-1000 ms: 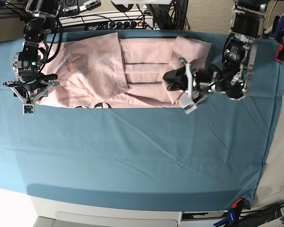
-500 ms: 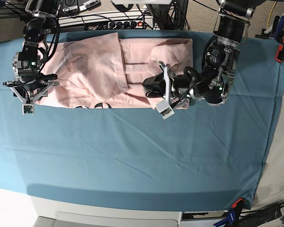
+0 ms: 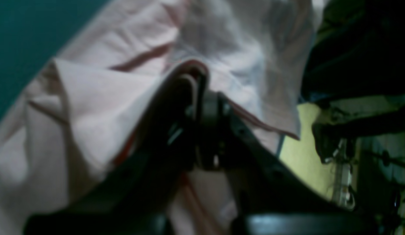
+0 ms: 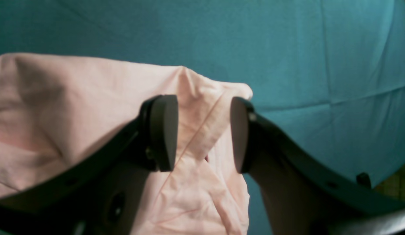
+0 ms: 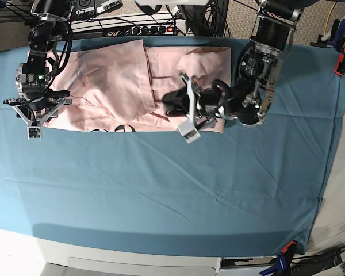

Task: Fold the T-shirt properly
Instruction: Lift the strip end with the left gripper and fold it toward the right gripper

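I see the pale pink cotton T-shirt point(image 5: 121, 80) lying along the far edge of the teal table cloth point(image 5: 172, 184), and the whole near half of the cloth is free room in front of both jaws. Behind the far edge stands a white power strip point(image 5: 144, 27) with cables.

The left gripper point(image 5: 173, 103) is clenched on a fold of the T-shirt point(image 3: 101, 107); the pink fabric bunches over and around its jaws, and the arm reaches at a slant above the garment.

The right gripper point(image 4: 202, 133) is released, its jaws stand apart with a corner of the T-shirt point(image 4: 195, 130) between them, but not pinched. In the base view this gripper point(image 5: 37, 121) points down at the shirt's outer end.
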Controlling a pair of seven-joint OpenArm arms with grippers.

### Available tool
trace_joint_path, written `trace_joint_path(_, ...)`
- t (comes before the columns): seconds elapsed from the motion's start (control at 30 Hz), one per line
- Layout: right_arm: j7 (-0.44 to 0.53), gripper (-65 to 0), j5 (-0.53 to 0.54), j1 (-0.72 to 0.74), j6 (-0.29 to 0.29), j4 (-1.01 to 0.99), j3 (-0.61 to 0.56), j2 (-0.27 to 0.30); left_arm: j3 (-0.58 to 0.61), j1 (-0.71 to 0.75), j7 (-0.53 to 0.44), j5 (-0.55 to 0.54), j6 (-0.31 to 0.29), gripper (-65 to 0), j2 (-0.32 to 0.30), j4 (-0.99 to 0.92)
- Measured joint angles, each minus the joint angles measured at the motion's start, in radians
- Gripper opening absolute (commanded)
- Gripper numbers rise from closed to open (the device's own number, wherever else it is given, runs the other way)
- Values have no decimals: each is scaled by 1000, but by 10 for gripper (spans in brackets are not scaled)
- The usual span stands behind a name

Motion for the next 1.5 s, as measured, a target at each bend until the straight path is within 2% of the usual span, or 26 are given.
trace_joint_path(0.23,9,-383,0,-3,0,0,0,0,-2,-12,-14,0,1,-650,38,0)
trace_joint_path(0.33,13,-383,0,-14,0,0,0,0,-6,-34,-23,0,40,-650,39,0)
trace_joint_path(0.47,13,-383,0,-25,0,0,0,0,-57,-47,-34,-2,61,-650,42,0)
trace_joint_path(0.63,16,-383,0,-25,0,0,0,0,-127,-48,-17,-55,68,-650,41,0)
trace_joint_path(0.97,17,-383,0,-25,0,0,0,0,-128,-47,29,-136,68,-650,41,0)
trace_joint_path(1.03,17,-383,1,-25,0,0,0,0,-128,-47,53,-165,44,-650,41,0)
trace_joint_path(1.23,25,-383,26,-25,0,0,0,0,-127,-13,57,-187,29,-650,46,0)
trace_joint_path(1.5,35,-383,26,-25,0,0,0,0,-110,-12,33,-161,14,-650,132,0)
